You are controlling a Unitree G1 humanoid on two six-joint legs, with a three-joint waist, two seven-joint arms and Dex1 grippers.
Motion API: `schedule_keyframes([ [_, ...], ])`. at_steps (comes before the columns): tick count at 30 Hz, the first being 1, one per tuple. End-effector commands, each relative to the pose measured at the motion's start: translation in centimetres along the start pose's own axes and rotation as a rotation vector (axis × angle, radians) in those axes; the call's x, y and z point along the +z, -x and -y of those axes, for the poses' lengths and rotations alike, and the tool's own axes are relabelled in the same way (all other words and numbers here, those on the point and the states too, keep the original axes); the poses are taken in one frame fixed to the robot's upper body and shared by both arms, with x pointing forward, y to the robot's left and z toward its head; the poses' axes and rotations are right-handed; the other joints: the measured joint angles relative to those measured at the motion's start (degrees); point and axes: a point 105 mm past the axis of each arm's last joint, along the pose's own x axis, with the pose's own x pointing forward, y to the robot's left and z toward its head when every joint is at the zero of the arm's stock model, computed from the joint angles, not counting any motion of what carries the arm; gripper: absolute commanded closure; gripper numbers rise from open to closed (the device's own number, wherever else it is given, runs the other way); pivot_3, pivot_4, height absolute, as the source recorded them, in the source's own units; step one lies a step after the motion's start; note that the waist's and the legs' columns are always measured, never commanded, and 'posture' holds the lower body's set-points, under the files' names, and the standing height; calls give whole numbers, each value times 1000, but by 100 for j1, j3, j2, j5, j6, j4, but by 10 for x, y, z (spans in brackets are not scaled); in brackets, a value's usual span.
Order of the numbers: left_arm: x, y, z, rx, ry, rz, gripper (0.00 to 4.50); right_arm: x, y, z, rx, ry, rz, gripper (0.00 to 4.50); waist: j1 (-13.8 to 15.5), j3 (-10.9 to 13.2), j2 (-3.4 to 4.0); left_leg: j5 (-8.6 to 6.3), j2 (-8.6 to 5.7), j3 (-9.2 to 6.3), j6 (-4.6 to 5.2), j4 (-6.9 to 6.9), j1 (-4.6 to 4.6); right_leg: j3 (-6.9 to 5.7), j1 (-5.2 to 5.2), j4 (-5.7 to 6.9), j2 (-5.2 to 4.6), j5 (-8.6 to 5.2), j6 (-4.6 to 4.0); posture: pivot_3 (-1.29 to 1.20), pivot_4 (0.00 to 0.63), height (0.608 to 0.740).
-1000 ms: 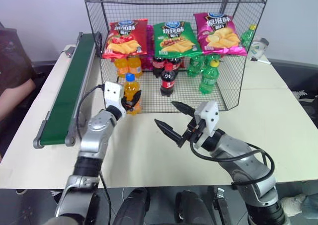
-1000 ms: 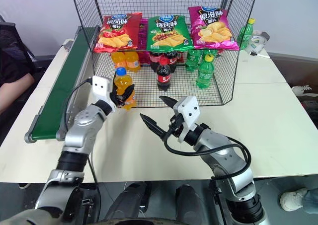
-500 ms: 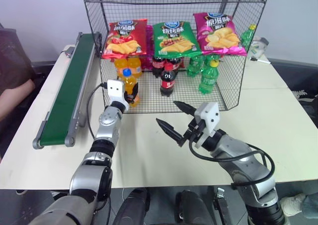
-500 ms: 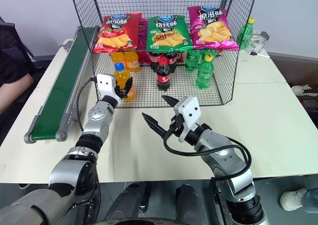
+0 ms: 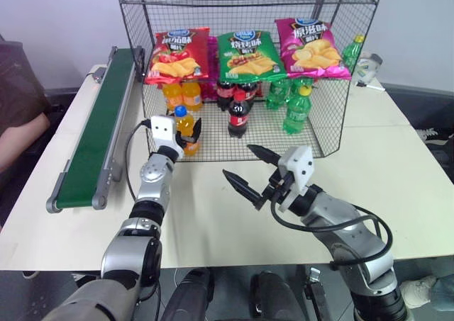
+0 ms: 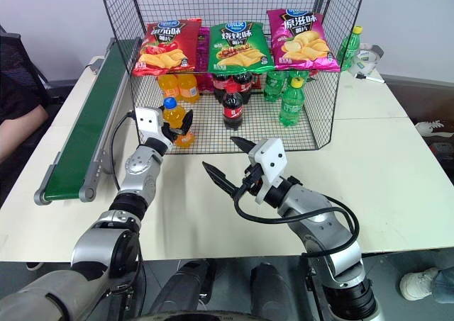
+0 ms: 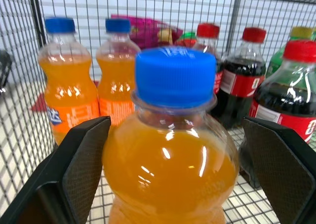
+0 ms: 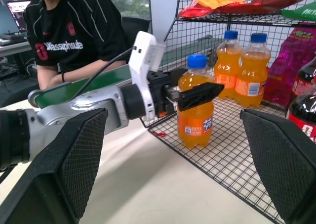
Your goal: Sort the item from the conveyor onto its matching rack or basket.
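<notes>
Green belt of the conveyor runs along the left side of the desk. Next to it, the left end effector reaches to the front edge of the rack, and its fingers are spread apart, one on each side of the orange soda bottle without squeezing it. The bottle stands upright on the bottom wire floor of the rack, in front of two more orange bottles. Cola bottles and green bottles stand further right. The right end effector hangs over the desk, wide open and empty.
</notes>
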Motion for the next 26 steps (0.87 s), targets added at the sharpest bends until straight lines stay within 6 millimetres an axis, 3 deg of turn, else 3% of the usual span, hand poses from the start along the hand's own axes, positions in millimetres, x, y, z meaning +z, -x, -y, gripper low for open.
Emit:
schedule_keyframes([
  [1,24,7,-7,-6,-5,65,100,16,-2,-5,16,17,59,0,-3,0,1,0,0,0,0,0,0,0,0,0,0,0,0,0,150,740],
  [11,45,44,-15,-58,-25,-40,100,9,-1,-5,24,7,51,0,11,-1,2,0,0,-1,0,3,3,2,3,1,-1,0,-1,0,150,740],
  [15,61,73,-23,-179,-44,-147,100,7,3,-3,22,8,43,0,-67,0,8,-1,6,0,-1,-4,3,6,0,0,-6,-1,-3,0,150,740],
  [26,73,112,-46,-203,-104,-310,100,21,2,-4,35,13,54,0,-85,-1,13,-2,8,-3,-1,-12,5,10,-22,-7,-10,-3,-6,0,150,740],
])
